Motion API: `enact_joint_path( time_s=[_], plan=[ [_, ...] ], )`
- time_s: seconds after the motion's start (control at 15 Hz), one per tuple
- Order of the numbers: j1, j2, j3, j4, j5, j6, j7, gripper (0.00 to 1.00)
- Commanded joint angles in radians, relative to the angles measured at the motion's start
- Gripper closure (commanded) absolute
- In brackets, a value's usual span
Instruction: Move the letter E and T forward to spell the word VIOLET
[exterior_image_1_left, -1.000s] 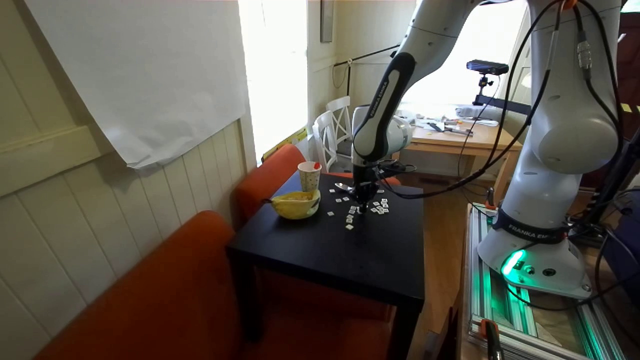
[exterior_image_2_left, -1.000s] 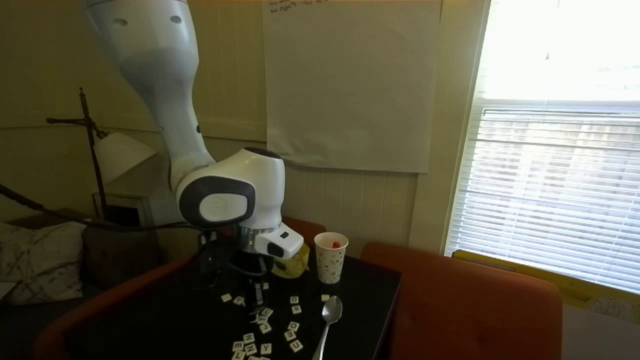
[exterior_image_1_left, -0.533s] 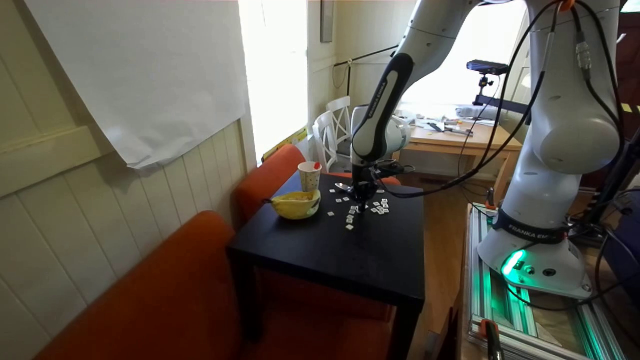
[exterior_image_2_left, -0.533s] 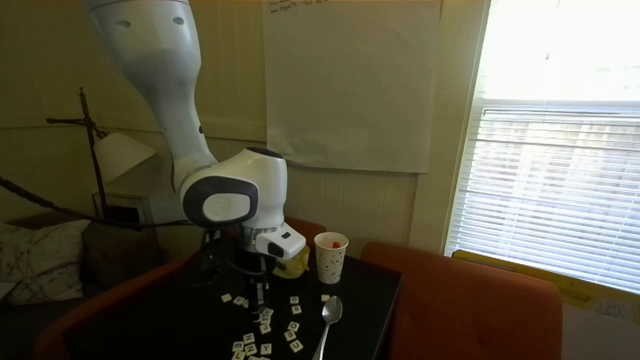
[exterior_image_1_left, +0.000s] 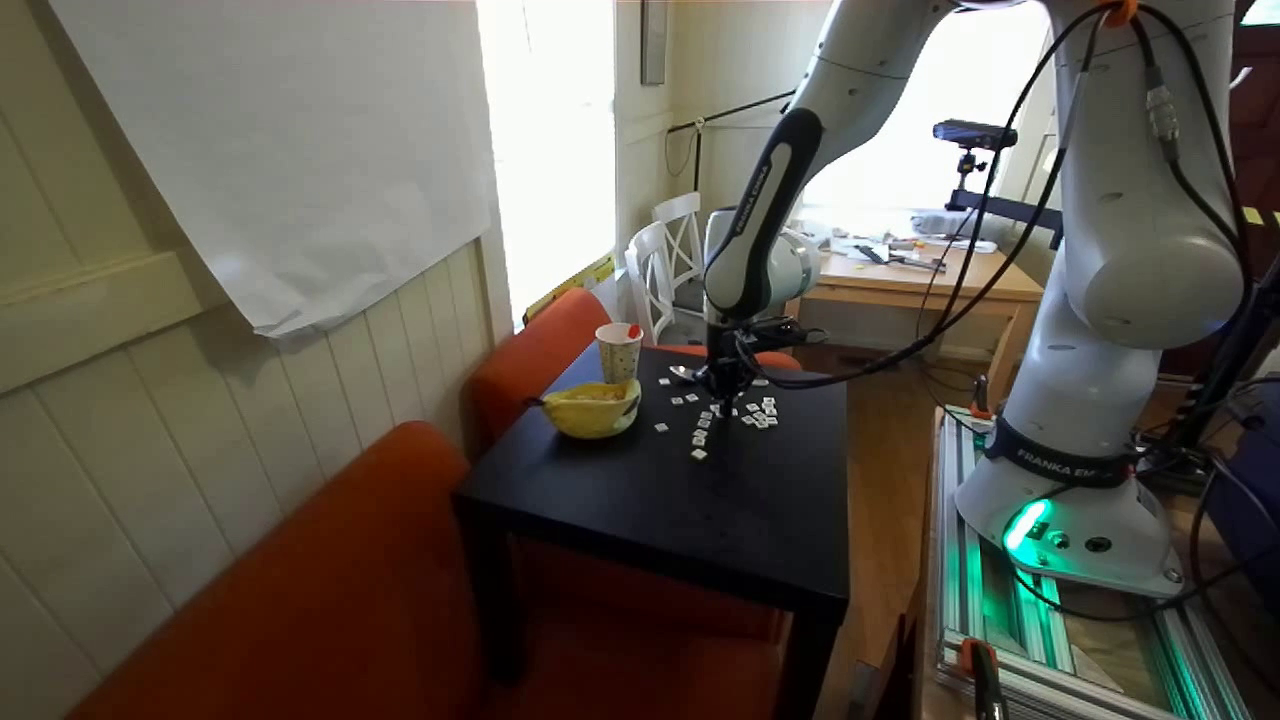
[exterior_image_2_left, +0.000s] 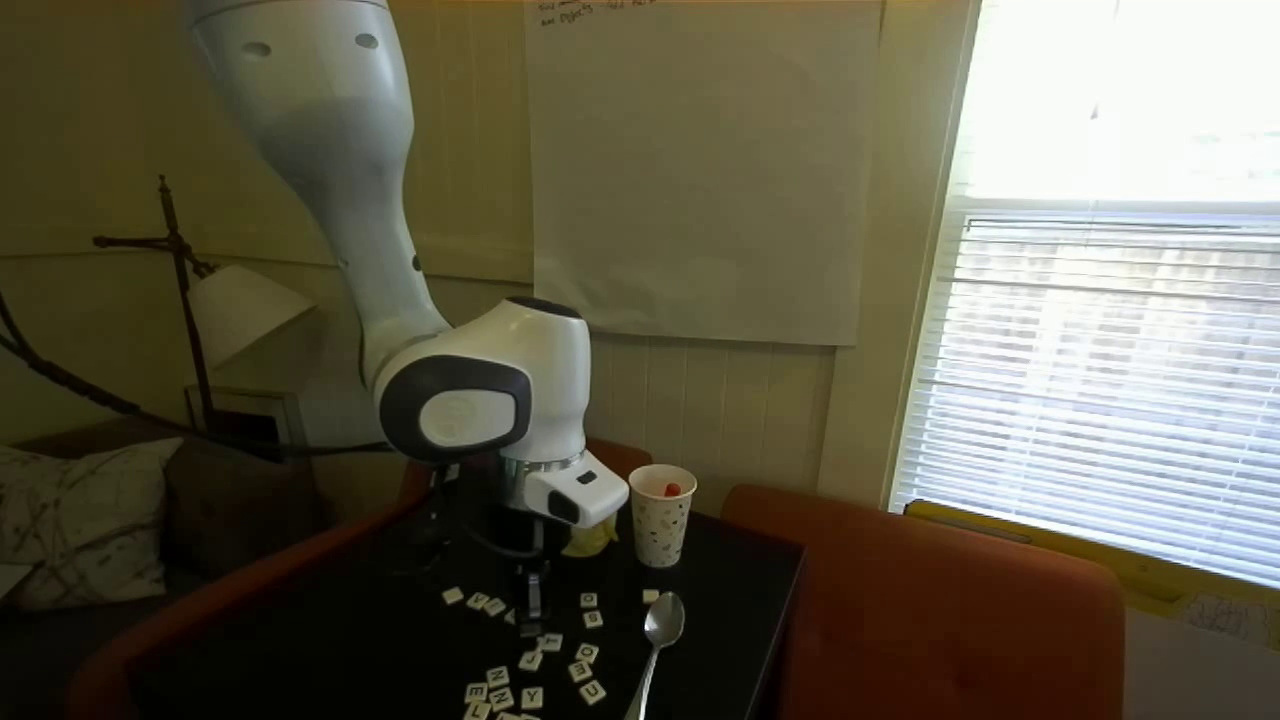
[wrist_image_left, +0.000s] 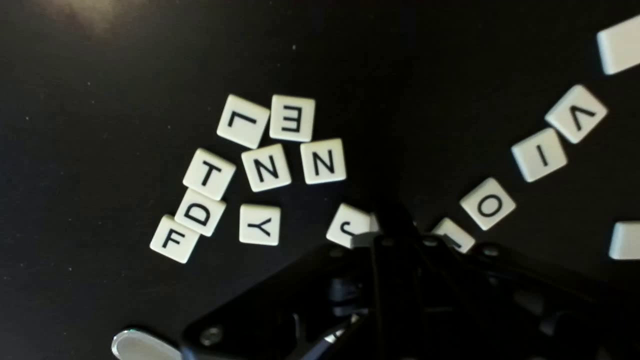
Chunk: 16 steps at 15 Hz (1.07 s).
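My gripper (wrist_image_left: 400, 235) points down with its dark fingers together, low among white letter tiles on the black table (exterior_image_1_left: 640, 510); it also shows in both exterior views (exterior_image_1_left: 727, 408) (exterior_image_2_left: 532, 622). In the wrist view V (wrist_image_left: 576, 114), I (wrist_image_left: 540, 155), O (wrist_image_left: 488, 204) and a partly covered L-like tile (wrist_image_left: 454, 236) form a slanted row toward the fingertips. A T tile (exterior_image_2_left: 550, 642) lies right beside the fingertips in an exterior view, touching or nearly touching J (exterior_image_2_left: 530, 660). In the wrist view the fingers hide most of it. Another E (wrist_image_left: 292, 118) and T (wrist_image_left: 209, 174) lie farther off. No E is readable at the fingertips.
Loose tiles lie left of my fingers in the wrist view, with Y (wrist_image_left: 260, 225) and N (wrist_image_left: 323, 161) among them. A spoon (exterior_image_2_left: 664, 620), a paper cup (exterior_image_2_left: 660, 520) and a yellow bowl (exterior_image_1_left: 590, 415) stand or lie on the table. Orange chairs (exterior_image_1_left: 370, 510) line the wall side.
In an exterior view my gripper has moved to the right along the tiles. The T tile at its fingertips has shifted right and turned, and J has shifted slightly. More of the row shows.
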Motion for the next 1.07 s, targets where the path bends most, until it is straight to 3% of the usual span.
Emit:
enact_joint_path(
  time_s=[0.0,0.2,0.73,1.0],
  plan=[
    [0.012,0.045,-0.009,0.026,0.013,0.012,0.033,0.97],
    [0.013,0.05,-0.002,0.027,0.034,0.028,0.065,0.97],
    [0.083,0.077,-0.071,0.04,0.052,0.091,0.309,0.97],
    [0.041,0.065,-0.027,0.048,0.157,0.041,0.388,0.97]
  ],
)
